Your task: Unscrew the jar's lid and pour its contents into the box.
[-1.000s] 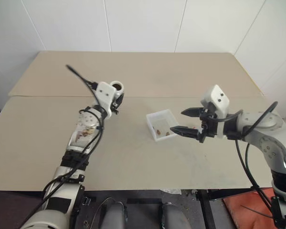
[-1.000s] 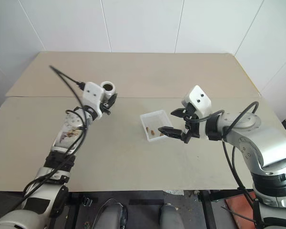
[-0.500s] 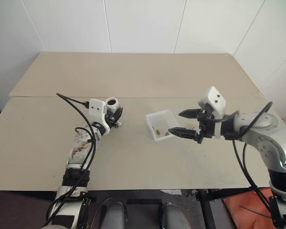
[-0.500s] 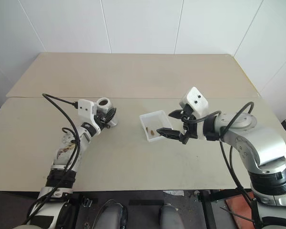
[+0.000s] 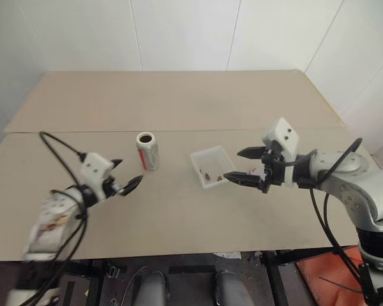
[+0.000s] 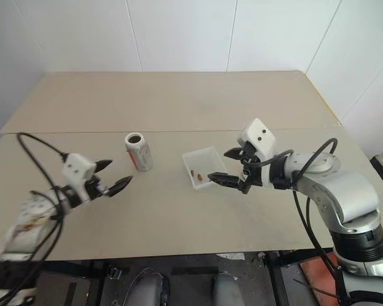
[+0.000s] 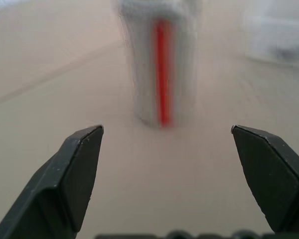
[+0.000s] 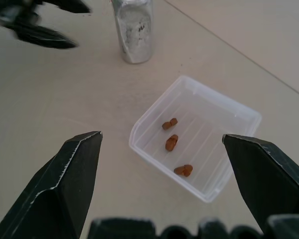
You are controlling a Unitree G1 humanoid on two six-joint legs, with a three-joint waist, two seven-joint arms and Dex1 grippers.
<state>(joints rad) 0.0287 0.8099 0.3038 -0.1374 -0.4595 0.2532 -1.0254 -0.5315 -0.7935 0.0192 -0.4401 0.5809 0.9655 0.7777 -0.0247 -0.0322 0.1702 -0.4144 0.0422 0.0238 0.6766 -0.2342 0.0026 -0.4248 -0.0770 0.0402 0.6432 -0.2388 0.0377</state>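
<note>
The left gripper (image 5: 126,183) has its two black fingers spread wide and empty, hanging over the table (image 5: 179,210) short of the jar (image 5: 147,150). The jar stands upright and open-mouthed on the table, apart from both grippers. The right gripper (image 5: 244,166) is also spread wide and empty, poised just beside the box (image 5: 207,167). The box sits right of the jar, with brown bits (image 8: 171,142) inside.
</note>
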